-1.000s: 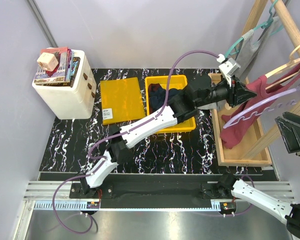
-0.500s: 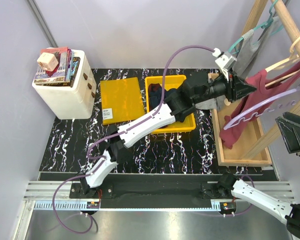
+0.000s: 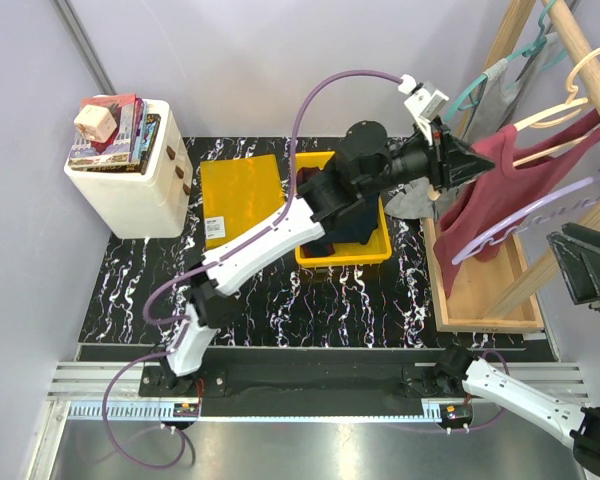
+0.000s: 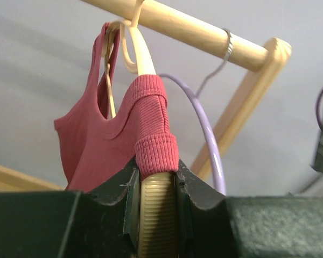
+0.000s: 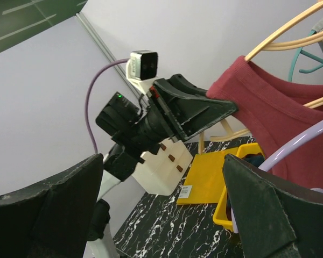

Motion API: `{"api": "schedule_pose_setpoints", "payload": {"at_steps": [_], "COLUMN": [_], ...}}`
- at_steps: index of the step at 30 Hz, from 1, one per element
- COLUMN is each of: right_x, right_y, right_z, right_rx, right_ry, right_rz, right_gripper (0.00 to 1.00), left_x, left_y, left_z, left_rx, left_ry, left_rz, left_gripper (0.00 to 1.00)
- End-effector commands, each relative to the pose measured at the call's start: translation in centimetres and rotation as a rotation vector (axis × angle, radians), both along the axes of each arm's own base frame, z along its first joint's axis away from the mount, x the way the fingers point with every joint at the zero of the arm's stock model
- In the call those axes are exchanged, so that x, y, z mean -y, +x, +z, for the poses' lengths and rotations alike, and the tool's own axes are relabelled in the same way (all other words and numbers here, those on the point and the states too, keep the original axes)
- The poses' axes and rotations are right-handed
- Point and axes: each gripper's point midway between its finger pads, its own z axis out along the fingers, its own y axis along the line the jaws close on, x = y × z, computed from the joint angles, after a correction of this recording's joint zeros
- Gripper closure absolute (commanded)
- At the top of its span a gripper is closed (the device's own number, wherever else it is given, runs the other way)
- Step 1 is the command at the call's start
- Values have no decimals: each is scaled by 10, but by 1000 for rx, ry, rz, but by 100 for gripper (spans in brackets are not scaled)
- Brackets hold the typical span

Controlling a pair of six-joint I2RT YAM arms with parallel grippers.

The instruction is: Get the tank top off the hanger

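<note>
Just changed: the left gripper (image 4: 157, 171) is rising and swinging toward the far left, dragging the near end of the cream hanger (image 4: 144, 56) with it. The tank top (image 3: 505, 175), which was drooping toward the rack's wooden base a second ago, is now being pulled out taut and higher.
Meaning for the task: the hanger is tilting, but its hook is still sitting over the wooden rod (image 4: 194, 29) and the strap is still riding on the hanger's shoulder. By my reading, the peel-off is only beginning.
Left jaws: closing tight on the ridged end of the cream hanger, the strap's ribbed hem bunching right at their tips.
Right jaws: standing wide apart and holding nothing; the right gripper (image 3: 568, 262) is waiting just near of the garment.
Tank top: hanging at the far right on the rack, beside a lilac hanger (image 4: 206, 133).
Writing: a white sticker (image 3: 216, 222) is showing on the yellow board on the counter (image 3: 130, 290), and books (image 3: 120, 135) are lying on the white box. Nothing is reading clearly — too small.
</note>
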Motion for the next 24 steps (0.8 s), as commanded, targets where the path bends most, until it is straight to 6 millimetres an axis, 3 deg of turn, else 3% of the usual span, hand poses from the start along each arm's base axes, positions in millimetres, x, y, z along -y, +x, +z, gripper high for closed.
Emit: {"api": "schedule_pose_setpoints", "payload": {"at_steps": [1, 3, 4, 6, 7, 8, 9, 10, 11, 12, 13, 14, 15, 16, 17, 18, 19, 20, 22, 23, 24], "right_x": [-19, -25, -27, -38, -41, -47, -50, -54, -60, -64, -67, -75, -80, -85, -97, -104, -112, -127, -144, -163, -173], "right_y": [17, 21, 22, 26, 28, 31, 32, 34, 39, 41, 45, 50, 53, 56, 59, 60, 61, 63, 65, 70, 74], "right_z": [-4, -9, -9, -15, -17, -20, -21, -24, -27, -29, -32, -36, -39, -40, -45, -46, -43, -48, -42, -51, -46], "right_rx": [-37, -46, -43, -53, -53, -60, -61, -63, -72, -76, -80, -93, -99, -100, -106, -102, -86, -85, -44, -49, -27], "right_ry": [-31, -56, -70, -110, -130, -150, -163, -185, -206, -223, -242, -266, -283, -300, -326, -338, -341, -363, -360, -390, -382], "right_rz": [-2, 3, 2, 22, 24, 35, 37, 39, 42, 45, 44, 48, 55, 61, 92, 112, 133, 181, 227, 276, 290], "right_gripper": [0, 0, 0, 0, 0, 0, 0, 0, 0, 0, 0, 0, 0, 0, 0, 0, 0, 0, 0, 0, 0], "left_x": [-80, -92, -109, -112, -130, -129, -135, -158, -158, -168, -194, -196, -208, -235, -238, -248, -273, -276, -302, -303, -310], "left_y": [-50, -55, -63, -62, -68, -65, -64, -70, -66, -61, -71, -65, -63, -70, -66, -66, -74, -71, -77, -77, -74], "left_z": [107, 100, 111, 93, 104, 85, 80, 92, 69, 65, 77, 51, 46, 55, 30, 24, 32, 6, 0, -24, -33], "left_rx": [177, 172, 188, 184, 194, 170, 172, 179, 154, 145, 159, 129, 119, 122, 94, 88, 93, 67, 56, 30, 12], "left_ry": [-209, -181, -194, -139, -151, -102, -89, -115, -74, -70, -101, -51, -45, -81, -30, -21, -55, 5, 2, 54, 66], "left_rz": [-47, -47, -44, -29, -7, 7, 26, 63, 81, 128, 155, 182, 212, 253, 273, 300, 338, 355, 403, 408, 439], "left_gripper": [100, 100, 100, 100, 100, 100, 100, 100, 100, 100, 100, 100, 100, 100, 100, 100, 100, 100, 100, 100, 100]}}
